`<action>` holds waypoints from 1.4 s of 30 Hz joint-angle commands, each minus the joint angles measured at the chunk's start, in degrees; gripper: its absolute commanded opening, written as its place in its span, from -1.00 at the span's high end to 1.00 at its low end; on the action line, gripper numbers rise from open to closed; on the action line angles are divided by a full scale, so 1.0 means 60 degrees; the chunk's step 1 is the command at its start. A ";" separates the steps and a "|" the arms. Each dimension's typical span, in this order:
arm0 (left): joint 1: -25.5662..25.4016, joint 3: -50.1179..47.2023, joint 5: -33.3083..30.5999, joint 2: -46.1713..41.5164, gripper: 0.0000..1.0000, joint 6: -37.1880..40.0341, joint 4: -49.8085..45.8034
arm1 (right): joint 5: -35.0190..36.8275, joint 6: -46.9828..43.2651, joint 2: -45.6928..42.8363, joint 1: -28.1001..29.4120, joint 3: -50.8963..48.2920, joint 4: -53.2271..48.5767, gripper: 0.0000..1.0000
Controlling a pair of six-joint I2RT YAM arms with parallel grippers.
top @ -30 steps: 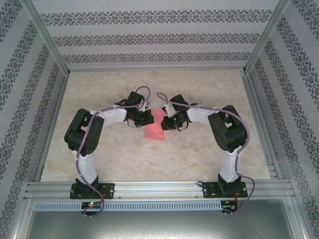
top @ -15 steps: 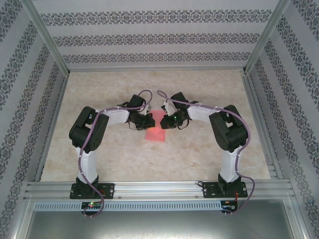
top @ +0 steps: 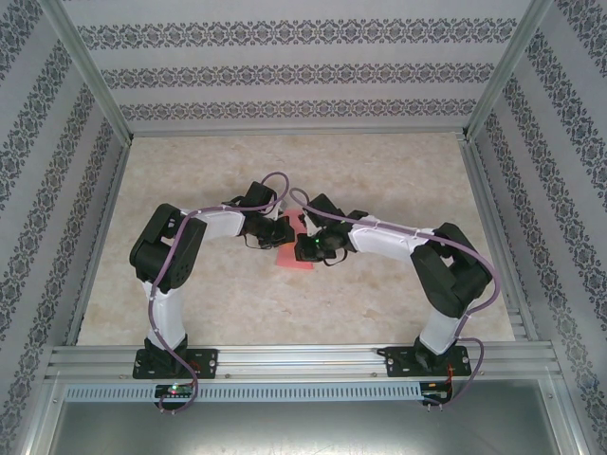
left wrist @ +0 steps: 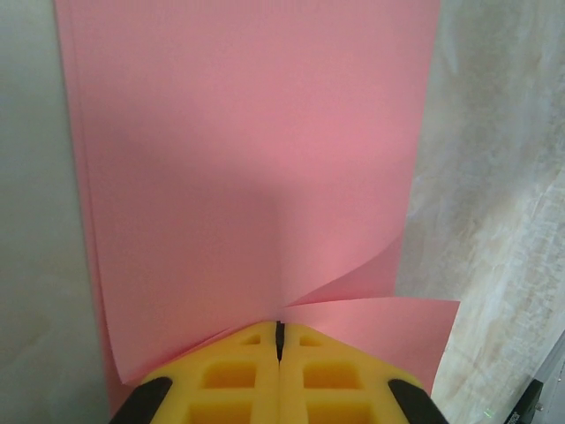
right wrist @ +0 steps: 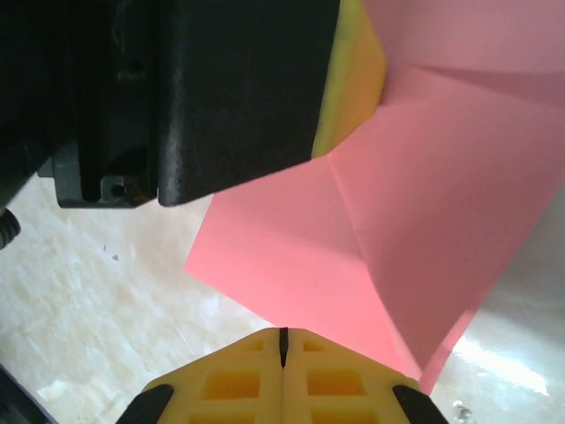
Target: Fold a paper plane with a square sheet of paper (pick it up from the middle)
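The paper (left wrist: 247, 177) sits over the middle of the tabletop (top: 379, 171), between both arms. The left pincer (left wrist: 280, 329) is pressed together, pinching one edge. The right pincer (right wrist: 282, 334) is closed too, apparently nipping another edge. One crease shows but no dart shape, so I judge the folding early, with most folds left.

I'm in a robotics lab test cell, not a home or shop. Evidence: an aluminium extrusion frame (top: 85, 71) around the bench, w/ printed damask-pattern panels (top: 294, 71) as walls and a marble-look tabletop (top: 379, 171). My left arm base (top: 174, 360) & right arm base (top: 427, 360) are bolted to an extrusion rail (top: 303, 358) at the near edge. Purple cables (top: 275, 180) run along each arm, w/ a slotted cable duct (top: 303, 391) just below the rail.
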 commanded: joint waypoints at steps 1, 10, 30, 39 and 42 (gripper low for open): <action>-0.0132 -0.0554 -0.1080 0.0493 0.96 -0.0109 -0.1038 | 0.0775 0.0659 0.0233 0.0089 0.0231 -0.0243 1.00; -0.0130 -0.0644 -0.0924 0.0488 0.96 -0.0110 -0.0859 | 0.1094 0.0898 0.1216 0.0279 0.0947 -0.0285 1.00; -0.0079 -0.0611 -0.1300 0.0630 1.00 -0.0139 -0.1258 | 0.1248 0.0497 0.1568 0.0016 0.0965 -0.1179 1.00; 0.0079 -0.0791 -0.1500 0.0669 1.00 -0.0142 -0.1386 | 0.1070 0.0389 0.1052 -0.0023 0.0174 -0.1308 1.00; 0.0115 -0.0820 -0.1529 0.0669 1.00 -0.0110 -0.1409 | 0.1053 0.0391 0.0817 -0.0043 -0.0154 -0.1293 1.00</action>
